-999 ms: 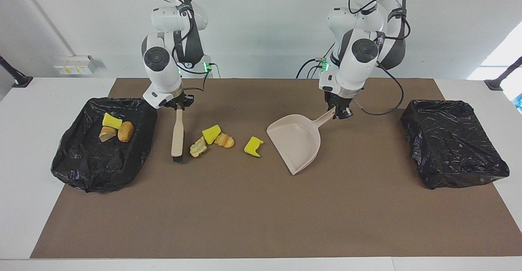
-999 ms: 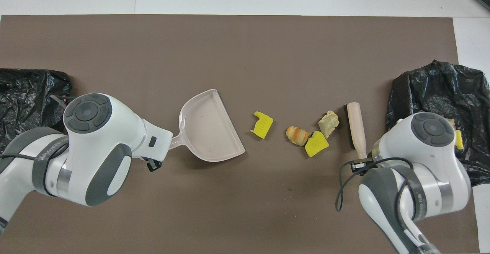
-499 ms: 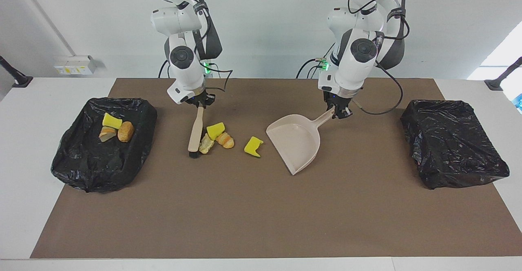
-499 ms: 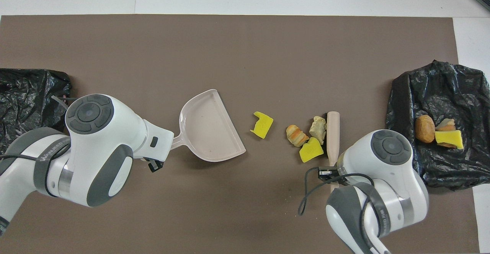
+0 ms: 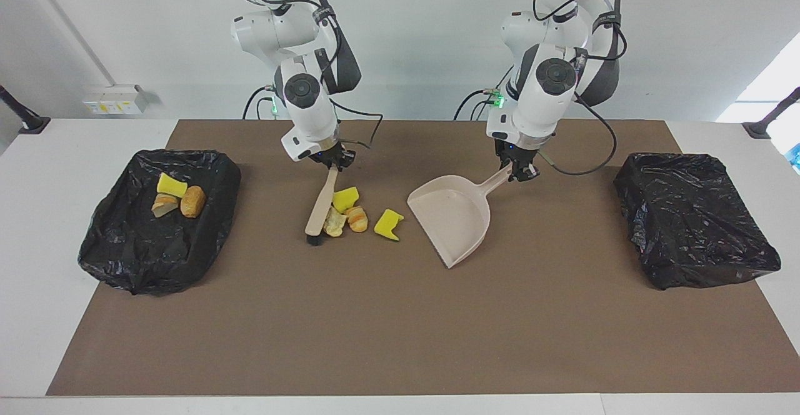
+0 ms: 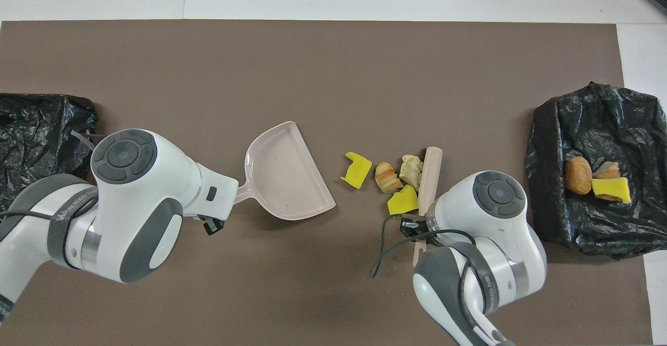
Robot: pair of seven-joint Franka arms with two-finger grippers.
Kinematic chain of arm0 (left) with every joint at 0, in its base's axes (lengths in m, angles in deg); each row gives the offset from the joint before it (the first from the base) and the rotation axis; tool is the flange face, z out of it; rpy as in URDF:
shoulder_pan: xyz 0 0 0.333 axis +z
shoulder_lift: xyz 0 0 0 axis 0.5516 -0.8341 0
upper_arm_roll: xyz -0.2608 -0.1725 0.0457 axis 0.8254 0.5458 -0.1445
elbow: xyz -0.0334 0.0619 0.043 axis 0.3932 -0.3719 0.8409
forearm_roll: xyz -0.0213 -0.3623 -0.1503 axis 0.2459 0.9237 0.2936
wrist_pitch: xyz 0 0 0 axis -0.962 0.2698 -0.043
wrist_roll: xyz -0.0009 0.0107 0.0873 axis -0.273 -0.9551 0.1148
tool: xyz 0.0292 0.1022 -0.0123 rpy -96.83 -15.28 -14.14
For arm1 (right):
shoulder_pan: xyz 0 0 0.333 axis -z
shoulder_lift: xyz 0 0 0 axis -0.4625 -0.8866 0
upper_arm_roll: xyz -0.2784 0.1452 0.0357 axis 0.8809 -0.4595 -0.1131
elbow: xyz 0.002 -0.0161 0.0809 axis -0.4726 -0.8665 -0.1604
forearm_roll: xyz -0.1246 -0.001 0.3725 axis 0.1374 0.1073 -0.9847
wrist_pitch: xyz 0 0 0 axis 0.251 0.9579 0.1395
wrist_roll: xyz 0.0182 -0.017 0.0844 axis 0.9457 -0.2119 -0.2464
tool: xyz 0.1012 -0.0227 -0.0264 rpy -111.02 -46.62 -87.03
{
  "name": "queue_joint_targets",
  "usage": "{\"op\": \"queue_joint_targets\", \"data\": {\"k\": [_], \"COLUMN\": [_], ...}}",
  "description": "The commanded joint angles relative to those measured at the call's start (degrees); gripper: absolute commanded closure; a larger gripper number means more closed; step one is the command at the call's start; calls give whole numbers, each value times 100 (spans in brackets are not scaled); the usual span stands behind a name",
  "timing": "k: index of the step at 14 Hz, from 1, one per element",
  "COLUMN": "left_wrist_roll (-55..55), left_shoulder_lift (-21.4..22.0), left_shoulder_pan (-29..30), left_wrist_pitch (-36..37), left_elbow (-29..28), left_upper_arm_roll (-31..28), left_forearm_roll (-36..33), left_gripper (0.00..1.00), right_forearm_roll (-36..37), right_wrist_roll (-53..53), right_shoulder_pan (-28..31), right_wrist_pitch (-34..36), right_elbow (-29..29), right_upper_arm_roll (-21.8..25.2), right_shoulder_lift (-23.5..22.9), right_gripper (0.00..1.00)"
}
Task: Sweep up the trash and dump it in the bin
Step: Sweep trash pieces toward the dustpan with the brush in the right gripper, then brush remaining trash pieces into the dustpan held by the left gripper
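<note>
My right gripper (image 5: pixel 335 164) is shut on the handle of a wooden brush (image 5: pixel 320 205), whose bristle end rests on the mat. Three trash scraps lie against the brush: a yellow sponge bit (image 5: pixel 345 198), a pale chunk (image 5: pixel 334 222) and a golden-brown lump (image 5: pixel 358 219). A second yellow sponge bit (image 5: pixel 389 224) lies between them and the beige dustpan (image 5: pixel 453 215). My left gripper (image 5: pixel 517 171) is shut on the dustpan's handle, with the pan's open mouth (image 6: pixel 312 176) facing the scraps. The black-lined bin (image 5: pixel 134 243) at the right arm's end holds three scraps (image 5: pixel 178 196).
Another black-lined bin (image 5: pixel 694 218) stands at the left arm's end of the table. A brown mat (image 5: pixel 400 321) covers the work area, with white table around it. Cables hang from both wrists.
My right gripper has swept the brush toward the dustpan, pushing three scraps together and close to the lone yellow sponge bit. The dustpan and left gripper have hardly moved.
</note>
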Motion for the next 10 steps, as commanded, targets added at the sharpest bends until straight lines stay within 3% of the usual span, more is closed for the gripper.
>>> {"op": "queue_joint_targets", "data": {"k": [1, 4, 10], "left_wrist_roll": [124, 124, 158], "left_shoulder_lift": [194, 194, 194], "left_shoulder_pan": [-97, -97, -97], "left_wrist_pitch": [-158, -158, -158], "left_elbow": [-212, -212, -212], "left_upper_arm_roll": [-68, -59, -68], "left_forearm_roll": [72, 72, 72], "left_gripper": [100, 100, 100], "right_forearm_roll": [-234, -401, -804], "right_wrist_roll": [83, 92, -153], "right_shoulder_pan": [-131, -421, -1089], "right_wrist_pitch": [-33, -68, -67], "right_elbow": [473, 904, 1634], "right_upper_arm_roll": [-16, -25, -86], "right_shoulder_lift": [-461, -875, -1209], "right_gripper": [100, 100, 100]}}
